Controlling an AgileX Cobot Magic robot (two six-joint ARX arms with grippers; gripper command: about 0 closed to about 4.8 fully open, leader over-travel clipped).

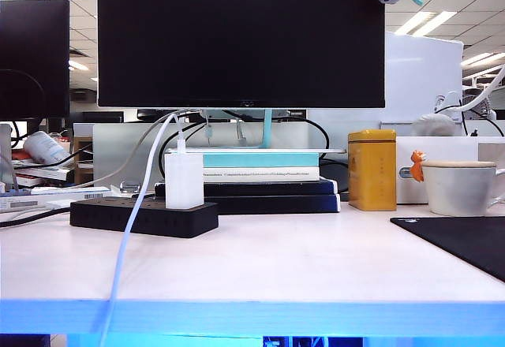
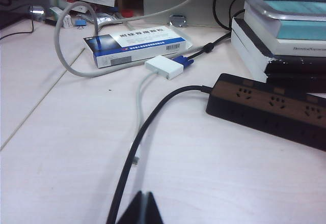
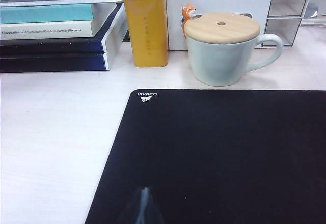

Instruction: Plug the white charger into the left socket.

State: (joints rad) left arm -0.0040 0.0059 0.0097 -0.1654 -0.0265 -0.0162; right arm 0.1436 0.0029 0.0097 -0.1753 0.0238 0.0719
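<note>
The white charger (image 1: 184, 180) stands upright on the right end of the black power strip (image 1: 126, 217) in the exterior view. Its thin white cable (image 1: 126, 244) loops up behind it and drops over the table's front edge. In the left wrist view the strip (image 2: 270, 119) shows three bare outlets; the left socket (image 2: 244, 92) is the one nearest the cord end, and the charger is out of that frame. My left gripper (image 2: 144, 193) is nearly shut, most likely on something thin, low over the table beside the strip's black cord (image 2: 147, 127). My right gripper (image 3: 145, 189) is shut and empty over the black mouse mat (image 3: 219, 152). Neither gripper shows in the exterior view.
A stack of books (image 1: 260, 185) lies behind the strip under the monitor (image 1: 241, 39). A yellow tin (image 1: 372, 169) and a lidded white mug (image 1: 461, 185) stand to the right. A blue-and-white box (image 2: 135, 45) and a small white adapter (image 2: 164, 66) lie to the left of the strip.
</note>
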